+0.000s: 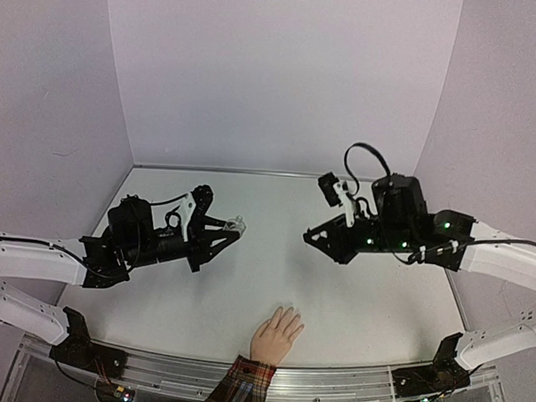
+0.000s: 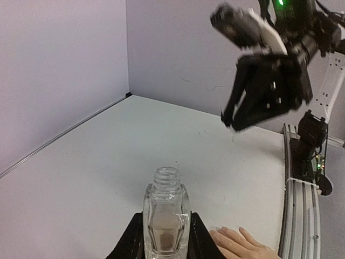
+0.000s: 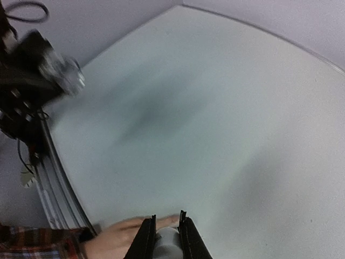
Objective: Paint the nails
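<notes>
A peach-coloured hand (image 1: 277, 335) with a red plaid cuff (image 1: 242, 381) lies flat at the table's near edge. Its pale nails (image 2: 218, 230) barely show at the fingertips. My left gripper (image 1: 231, 228) is shut on a small clear glass bottle (image 2: 166, 213) whose threaded neck is open and uncapped, held above the table left of the hand. My right gripper (image 1: 309, 237) is shut on a white cap (image 3: 169, 244); anything below the cap is hidden. In the right wrist view the hand (image 3: 116, 237) lies just beyond my right gripper (image 3: 167, 218).
The white table (image 1: 277, 201) is walled on three sides by pale panels. A metal rail (image 1: 331, 386) runs along the near edge with both arm bases. The right arm (image 2: 269, 81) hangs in the air across from the bottle.
</notes>
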Action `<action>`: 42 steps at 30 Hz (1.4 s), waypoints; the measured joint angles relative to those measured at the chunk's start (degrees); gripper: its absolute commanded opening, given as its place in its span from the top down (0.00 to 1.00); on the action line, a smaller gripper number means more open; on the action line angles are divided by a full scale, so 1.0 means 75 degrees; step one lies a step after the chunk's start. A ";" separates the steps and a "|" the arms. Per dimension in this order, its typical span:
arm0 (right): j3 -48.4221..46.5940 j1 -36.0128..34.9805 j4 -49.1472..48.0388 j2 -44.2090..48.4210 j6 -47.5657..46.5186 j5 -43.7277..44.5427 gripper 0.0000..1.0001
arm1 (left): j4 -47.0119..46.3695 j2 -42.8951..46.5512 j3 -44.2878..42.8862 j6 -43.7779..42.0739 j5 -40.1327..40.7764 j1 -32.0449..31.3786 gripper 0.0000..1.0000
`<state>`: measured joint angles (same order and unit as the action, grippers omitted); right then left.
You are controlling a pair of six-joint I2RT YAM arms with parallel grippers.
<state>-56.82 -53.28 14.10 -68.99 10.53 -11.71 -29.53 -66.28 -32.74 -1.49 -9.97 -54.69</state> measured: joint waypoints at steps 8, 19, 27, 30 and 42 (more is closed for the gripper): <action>-0.2214 -0.0254 -0.0240 -0.0692 0.0043 -0.1231 1.00 | -0.0481 -0.0103 0.0100 -0.0509 -0.0985 -0.0001 1.00; -0.2982 -0.0813 0.0032 -0.1881 0.0101 -0.1582 1.00 | -0.0553 -0.0114 0.0184 -0.0658 -0.1275 -0.0003 1.00; -0.3350 -0.0889 0.0056 -0.2130 0.0138 -0.1354 1.00 | -0.0550 -0.0111 0.0235 -0.0665 -0.1275 -0.0015 1.00; -0.3384 -0.0889 0.0099 -0.2164 0.0151 -0.1173 1.00 | -0.0555 -0.0095 0.0250 -0.0665 -0.1272 -0.0018 1.00; -0.3522 -0.0950 0.0454 -0.2369 0.0108 -0.0914 1.00 | -0.0618 0.0059 0.0342 -0.0665 -0.1246 -0.0015 1.00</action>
<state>-83.23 -60.40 17.50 -86.76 11.34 -18.56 -34.16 -65.83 -30.17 -6.48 -19.31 -54.81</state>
